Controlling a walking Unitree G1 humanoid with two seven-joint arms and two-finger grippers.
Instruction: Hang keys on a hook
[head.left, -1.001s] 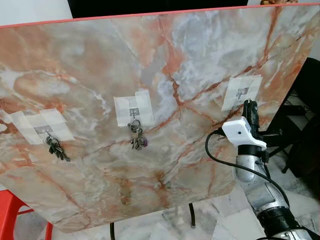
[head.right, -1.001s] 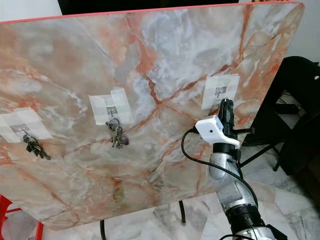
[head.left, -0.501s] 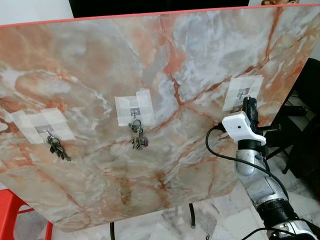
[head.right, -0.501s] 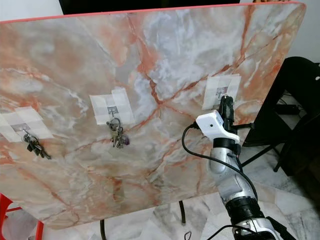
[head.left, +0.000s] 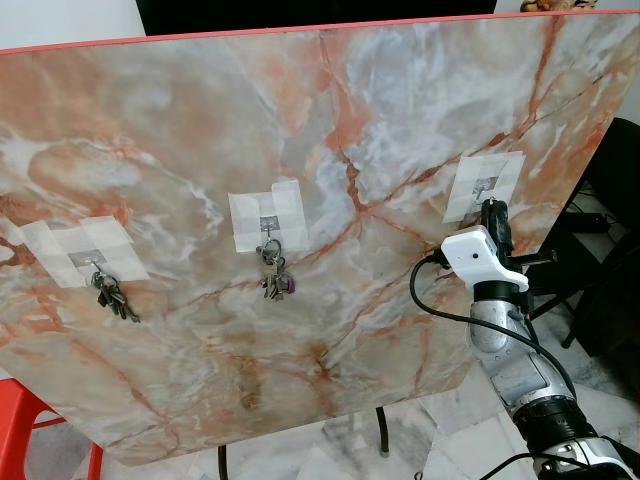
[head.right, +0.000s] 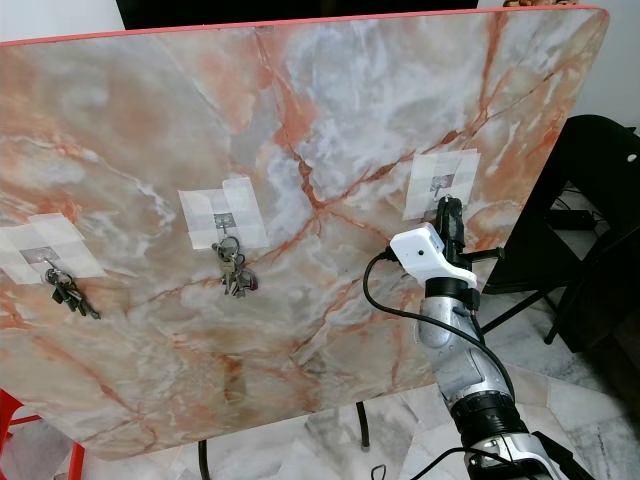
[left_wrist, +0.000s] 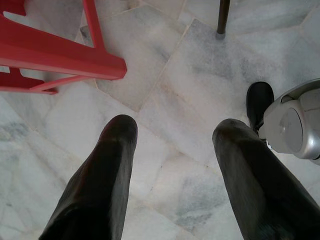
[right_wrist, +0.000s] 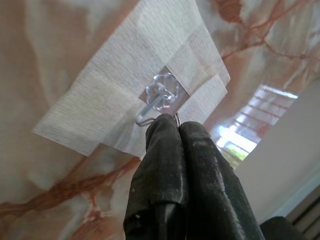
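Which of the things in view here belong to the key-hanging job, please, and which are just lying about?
Job in hand:
- right gripper, shut on a key ring
- taped hook just beyond its tips
- marble board

Not part of this step:
- two key bunches already hung
- left gripper, idle above the floor
- red stool
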